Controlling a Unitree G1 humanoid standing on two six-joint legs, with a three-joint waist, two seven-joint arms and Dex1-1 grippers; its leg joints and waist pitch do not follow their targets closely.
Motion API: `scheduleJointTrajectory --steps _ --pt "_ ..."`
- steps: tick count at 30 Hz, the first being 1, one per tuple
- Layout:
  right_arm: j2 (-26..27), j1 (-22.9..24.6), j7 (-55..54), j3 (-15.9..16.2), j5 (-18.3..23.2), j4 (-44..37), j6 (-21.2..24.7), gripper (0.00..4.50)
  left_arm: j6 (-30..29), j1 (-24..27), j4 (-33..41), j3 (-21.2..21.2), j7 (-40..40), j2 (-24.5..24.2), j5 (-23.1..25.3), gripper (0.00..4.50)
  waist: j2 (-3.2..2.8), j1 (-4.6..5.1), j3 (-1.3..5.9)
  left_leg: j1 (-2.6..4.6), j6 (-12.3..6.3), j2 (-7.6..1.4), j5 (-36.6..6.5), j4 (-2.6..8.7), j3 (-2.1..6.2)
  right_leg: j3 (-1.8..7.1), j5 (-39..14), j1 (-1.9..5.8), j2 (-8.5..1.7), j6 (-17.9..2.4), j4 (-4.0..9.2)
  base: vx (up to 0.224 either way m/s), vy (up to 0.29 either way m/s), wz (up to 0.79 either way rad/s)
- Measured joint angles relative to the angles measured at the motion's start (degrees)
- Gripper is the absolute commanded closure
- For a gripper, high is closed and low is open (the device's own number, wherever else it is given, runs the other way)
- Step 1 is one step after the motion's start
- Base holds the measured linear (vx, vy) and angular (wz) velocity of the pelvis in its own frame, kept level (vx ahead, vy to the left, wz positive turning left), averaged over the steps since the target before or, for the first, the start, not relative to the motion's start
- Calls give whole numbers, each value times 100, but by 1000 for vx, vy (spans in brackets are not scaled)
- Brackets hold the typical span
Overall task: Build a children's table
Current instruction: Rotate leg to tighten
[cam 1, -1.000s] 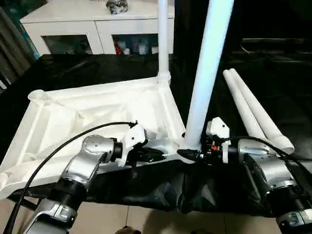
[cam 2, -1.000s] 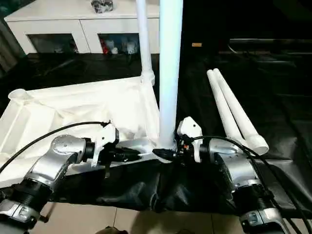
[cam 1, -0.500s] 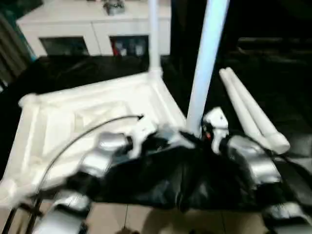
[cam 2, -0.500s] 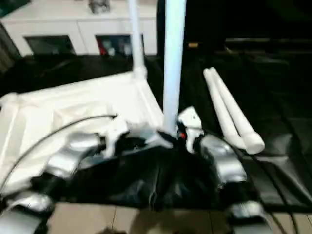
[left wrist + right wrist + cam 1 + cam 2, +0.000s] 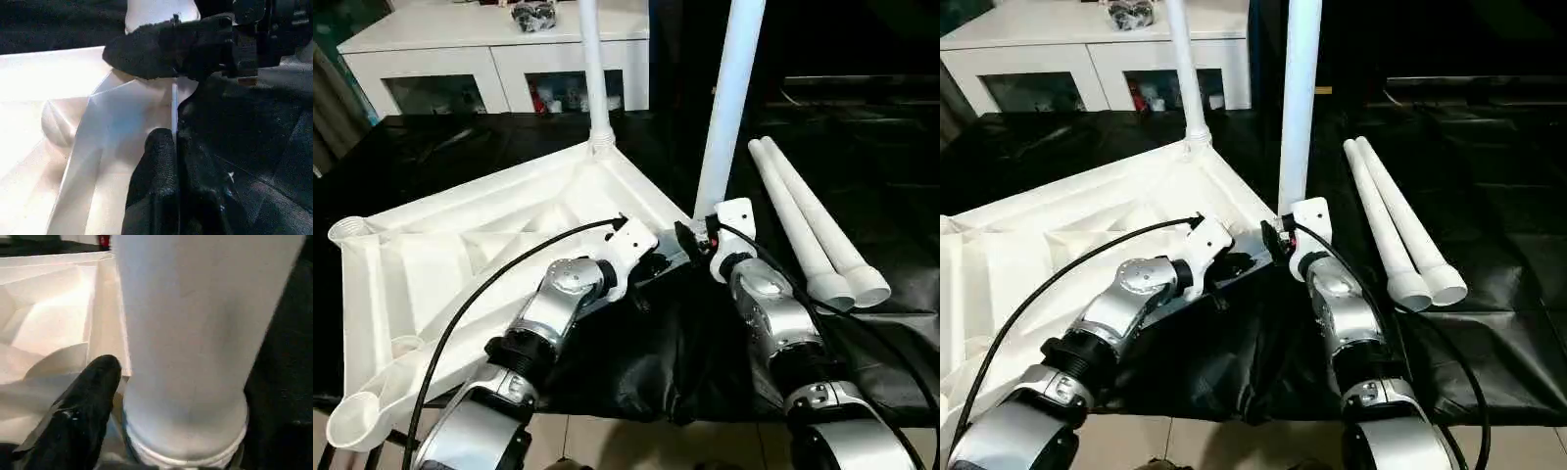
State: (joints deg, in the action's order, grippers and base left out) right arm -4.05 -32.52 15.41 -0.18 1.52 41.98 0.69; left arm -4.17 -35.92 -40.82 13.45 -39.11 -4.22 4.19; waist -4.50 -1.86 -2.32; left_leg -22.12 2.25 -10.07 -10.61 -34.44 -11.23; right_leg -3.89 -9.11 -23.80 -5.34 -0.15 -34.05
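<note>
The children's table lies upside down: its white ribbed tabletop (image 5: pixel 440 255) rests on black cloth. One white leg (image 5: pixel 590 69) stands in the far corner socket and a second leg (image 5: pixel 729 108) stands in the near right corner. Two loose legs (image 5: pixel 803 220) lie side by side to the right. My left gripper (image 5: pixel 651 266) is shut on the tabletop's thin near edge (image 5: pixel 173 105), close to that corner. My right gripper (image 5: pixel 690 233) is open, straddling the base of the near leg (image 5: pixel 195 333). One finger (image 5: pixel 88 401) sits just beside the leg; the other is hidden behind it.
A white cabinet (image 5: pixel 489 49) stands behind the work area. The black cloth (image 5: pixel 862 147) covers the ground under and right of the tabletop. Tiled floor (image 5: pixel 607 441) shows at the near edge. An open corner socket (image 5: pixel 362 421) sticks out at the near left.
Both arms have stretched forward and the tabletop has swung, its near right corner moving away from me. The right jaws have widened around the leg's base. The camera also shifted.
</note>
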Motion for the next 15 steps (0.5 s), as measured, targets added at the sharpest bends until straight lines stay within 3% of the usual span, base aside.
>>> scheduleJointTrajectory --steps 12,15 --pt "-807 349 1931 517 32 -382 -386 61 293 463 606 77 -1333 -680 -287 450 1 -32 -2 -8 0 -3 0 3 -4 0 -1 -7 1 0 1 0 0 0" --pt "-1223 590 2762 666 155 -822 -376 61 316 569 754 107 -1710 -890 -397 450 6 -73 -5 -11 -1 -3 0 -1 -5 -1 -3 -6 0 3 1 0 0 0"
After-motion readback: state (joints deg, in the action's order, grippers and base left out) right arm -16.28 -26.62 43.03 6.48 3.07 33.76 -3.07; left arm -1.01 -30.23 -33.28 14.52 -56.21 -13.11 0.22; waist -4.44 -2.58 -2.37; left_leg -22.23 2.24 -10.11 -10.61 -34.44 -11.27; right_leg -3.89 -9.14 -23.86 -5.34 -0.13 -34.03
